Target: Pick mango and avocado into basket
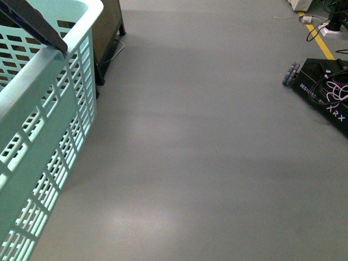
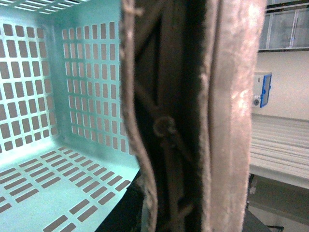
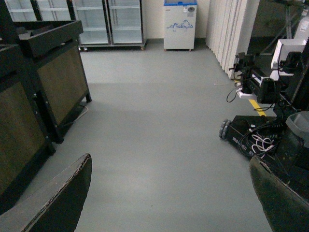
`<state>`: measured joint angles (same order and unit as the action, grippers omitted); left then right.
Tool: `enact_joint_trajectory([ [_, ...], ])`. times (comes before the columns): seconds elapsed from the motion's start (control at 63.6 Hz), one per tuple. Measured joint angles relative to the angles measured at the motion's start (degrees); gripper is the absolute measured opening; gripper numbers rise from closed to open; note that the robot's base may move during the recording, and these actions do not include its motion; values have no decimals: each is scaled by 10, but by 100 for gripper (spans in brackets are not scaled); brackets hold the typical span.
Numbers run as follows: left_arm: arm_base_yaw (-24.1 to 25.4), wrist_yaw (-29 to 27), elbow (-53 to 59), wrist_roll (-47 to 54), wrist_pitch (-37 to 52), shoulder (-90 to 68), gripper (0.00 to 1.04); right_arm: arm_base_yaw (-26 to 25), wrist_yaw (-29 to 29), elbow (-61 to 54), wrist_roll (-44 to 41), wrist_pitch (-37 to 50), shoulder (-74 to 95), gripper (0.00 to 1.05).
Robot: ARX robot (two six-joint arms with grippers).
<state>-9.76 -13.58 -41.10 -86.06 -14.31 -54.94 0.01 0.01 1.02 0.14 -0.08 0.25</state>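
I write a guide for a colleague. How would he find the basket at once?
Start from the grey floor in the front view and go to its left edge. There is a light teal plastic basket with slotted sides; the dark cabinet behind it has no slots.

You have a basket (image 1: 49,125) of light teal plastic: smooth, moulded, with a faint sheen on its slotted walls. Inside, the floor and walls (image 2: 72,96) look just as smooth. The dark left gripper finger across its rim looks dull and matt. In the left wrist view a brown upright strip (image 2: 231,121) looks rough and fibrous, with frayed edges; you cannot tell what it is made of. The floor (image 1: 206,163) is grey, smooth and evenly coated, with soft, dull reflections. On the right gripper (image 3: 169,198) the fingers (image 3: 58,205) are dark and matt, with a pale, ragged edge. The far fridges (image 3: 111,21) have glossy glass doors.
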Motion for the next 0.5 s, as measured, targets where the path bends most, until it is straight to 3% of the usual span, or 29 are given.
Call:
enact_joint_trajectory([
  [0.503, 0, 0, 0, 0, 0, 0, 15, 0, 0, 0, 0, 0, 0, 96],
])
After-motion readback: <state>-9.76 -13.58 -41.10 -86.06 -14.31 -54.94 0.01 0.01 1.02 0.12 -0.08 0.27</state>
